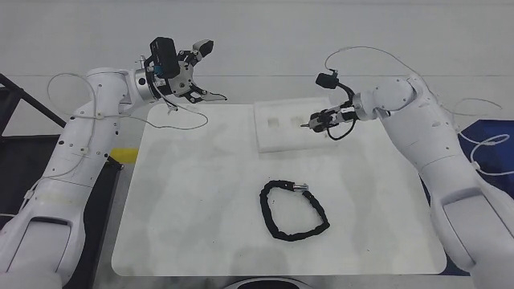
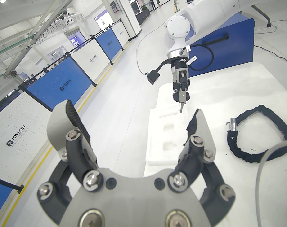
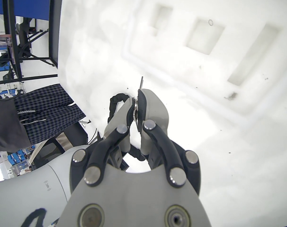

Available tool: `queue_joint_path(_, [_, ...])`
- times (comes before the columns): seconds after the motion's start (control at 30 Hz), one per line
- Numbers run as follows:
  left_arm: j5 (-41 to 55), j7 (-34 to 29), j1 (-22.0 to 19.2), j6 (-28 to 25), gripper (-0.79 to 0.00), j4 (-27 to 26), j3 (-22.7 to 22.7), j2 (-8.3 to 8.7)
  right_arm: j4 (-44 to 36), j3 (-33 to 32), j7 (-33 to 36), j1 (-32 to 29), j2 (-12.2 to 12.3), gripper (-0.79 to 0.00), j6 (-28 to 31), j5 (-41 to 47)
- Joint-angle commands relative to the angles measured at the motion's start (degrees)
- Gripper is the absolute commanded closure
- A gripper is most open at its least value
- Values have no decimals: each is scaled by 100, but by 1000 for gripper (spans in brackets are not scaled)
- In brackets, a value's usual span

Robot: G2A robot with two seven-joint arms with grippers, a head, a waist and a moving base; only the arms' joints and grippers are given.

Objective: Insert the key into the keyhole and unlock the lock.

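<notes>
a white foam tray (image 1: 277, 138) with rectangular recesses is set at the far edge of the white table (image 1: 201, 209), and blue partition panels (image 2: 60, 82) are ranged beyond it.

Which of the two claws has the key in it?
The right claw, above the white foam tray, is shut on the key, whose blade sticks out past its fingertips; the left claw is open and holds nothing.
</notes>
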State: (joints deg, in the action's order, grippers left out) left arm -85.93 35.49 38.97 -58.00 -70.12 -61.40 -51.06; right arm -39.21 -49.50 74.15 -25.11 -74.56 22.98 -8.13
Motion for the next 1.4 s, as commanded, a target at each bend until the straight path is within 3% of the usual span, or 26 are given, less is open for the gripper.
queue_joint_path(0.0, [0, 0, 0, 0, -785, 0, 0, 0, -441, -282, 151, -209, 151, 0, -37, 155])
queue_joint_path(0.27, [0, 0, 0, 0, -785, 0, 0, 0, -2308, -1423, 957, -1218, 689, 0, -459, 750])
queue_joint_path(0.5, [0, 0, 0, 0, -785, 0, 0, 0, -3366, -2116, 1385, -1645, 985, 0, -816, 1191])
queue_joint_path(0.93, [0, 0, 0, 0, -785, 0, 0, 0, -3805, -2202, 1385, -1535, 1541, 0, -833, 1814])
queue_joint_path(1.37, [0, 0, 0, 0, -785, 0, 0, 0, -3805, -2202, 1385, -1535, 1541, 0, -833, 1814])
